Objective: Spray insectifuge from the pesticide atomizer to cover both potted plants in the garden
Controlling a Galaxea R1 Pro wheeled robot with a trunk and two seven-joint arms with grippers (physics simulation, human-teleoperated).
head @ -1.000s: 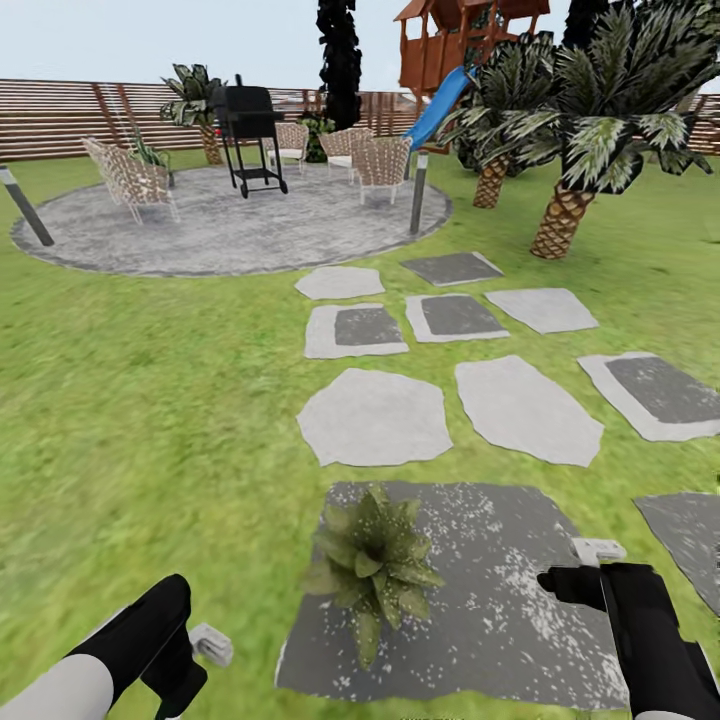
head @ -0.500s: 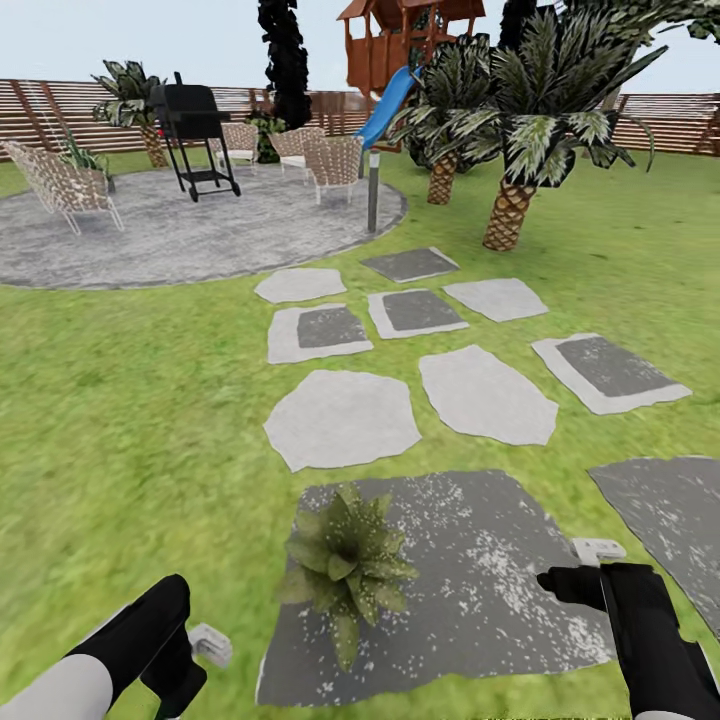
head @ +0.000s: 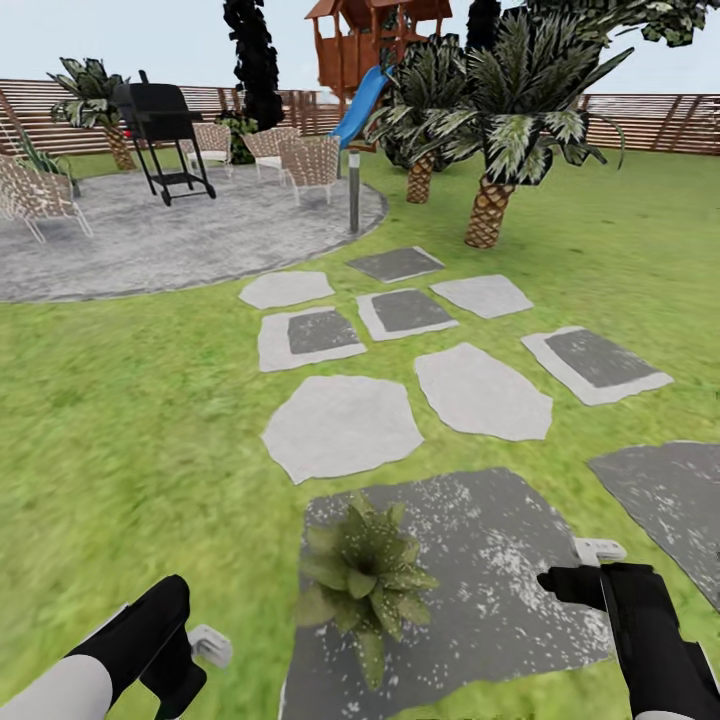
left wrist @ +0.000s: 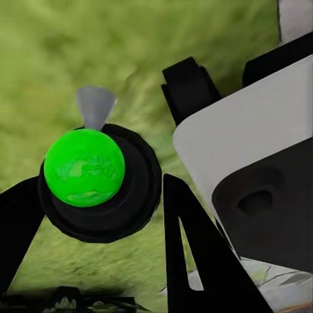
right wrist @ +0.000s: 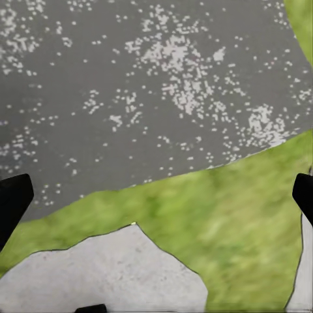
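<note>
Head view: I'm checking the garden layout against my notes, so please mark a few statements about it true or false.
1. The potted plant stands on a dark grey slab. True.
2. Whitish specks dot that slab. True.
3. The black grill stands on the lawn. False: the grill stands on the round paved patio.
4. The slide behind the patio is red. False: the slide is blue.
</note>
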